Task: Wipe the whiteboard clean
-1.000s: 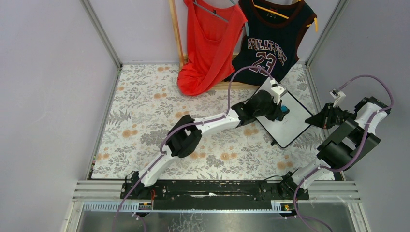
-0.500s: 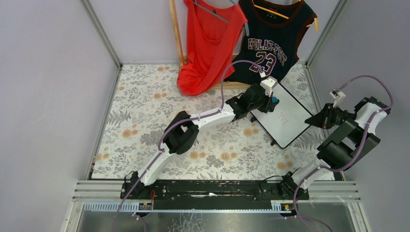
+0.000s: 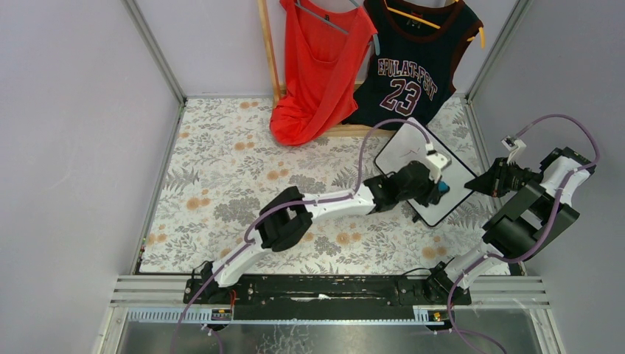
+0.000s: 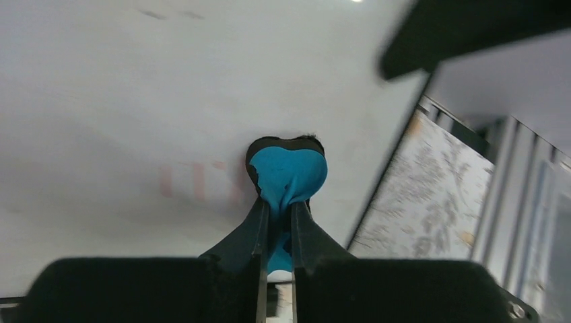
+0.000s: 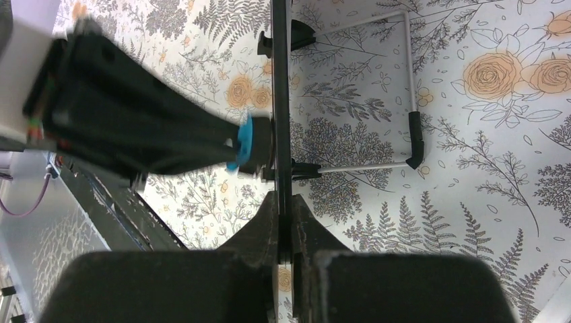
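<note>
Grey walls close in a table [image 3: 221, 184] covered with a flowered cloth. At the back hang a red top [image 3: 317, 66] and a dark jersey [image 3: 413, 66], both cut off at the upper edge of the overhead view.

The whiteboard [image 3: 457, 177] stands on the far right part of the table, and the left arm hides much of its middle from above. The left gripper [image 4: 276, 215] is clamped on a blue eraser [image 4: 289, 171], which bulges out past the fingertips and presses on the white face [image 4: 135, 101]. Just left of the eraser we see faint red strokes [image 4: 195, 182], too blurred for us to read.

The right gripper [image 5: 283, 202] is closed tight on the whiteboard's edge. Its camera sees the board only as a thin black line [image 5: 279, 101], so the writing side is hidden there. A wire stand [image 5: 407, 87] juts from the back. From above we can hardly make out this gripper's [image 3: 479, 181] fingertips at the board's right corner.
</note>
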Controlling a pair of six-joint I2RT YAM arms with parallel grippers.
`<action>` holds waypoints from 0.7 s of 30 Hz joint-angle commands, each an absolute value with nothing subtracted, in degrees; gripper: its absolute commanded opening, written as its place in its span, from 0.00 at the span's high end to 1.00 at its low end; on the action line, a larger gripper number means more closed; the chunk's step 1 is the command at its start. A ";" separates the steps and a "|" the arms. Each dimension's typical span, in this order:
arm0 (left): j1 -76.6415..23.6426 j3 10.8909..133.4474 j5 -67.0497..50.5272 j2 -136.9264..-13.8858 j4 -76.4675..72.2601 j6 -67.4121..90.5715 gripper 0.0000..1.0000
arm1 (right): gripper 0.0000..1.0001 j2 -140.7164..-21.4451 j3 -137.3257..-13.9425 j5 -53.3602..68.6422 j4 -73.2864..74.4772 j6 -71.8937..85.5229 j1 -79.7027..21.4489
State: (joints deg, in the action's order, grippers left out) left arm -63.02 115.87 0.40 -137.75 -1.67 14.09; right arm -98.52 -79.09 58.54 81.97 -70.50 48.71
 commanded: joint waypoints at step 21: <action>-58.00 112.37 0.25 -135.98 -0.84 11.96 1.00 | 1.00 -96.15 -77.61 50.19 83.90 -73.55 47.30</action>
State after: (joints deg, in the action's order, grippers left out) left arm -62.11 111.77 -2.90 -137.05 -1.48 13.15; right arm -97.97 -78.94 58.17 81.54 -70.50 48.36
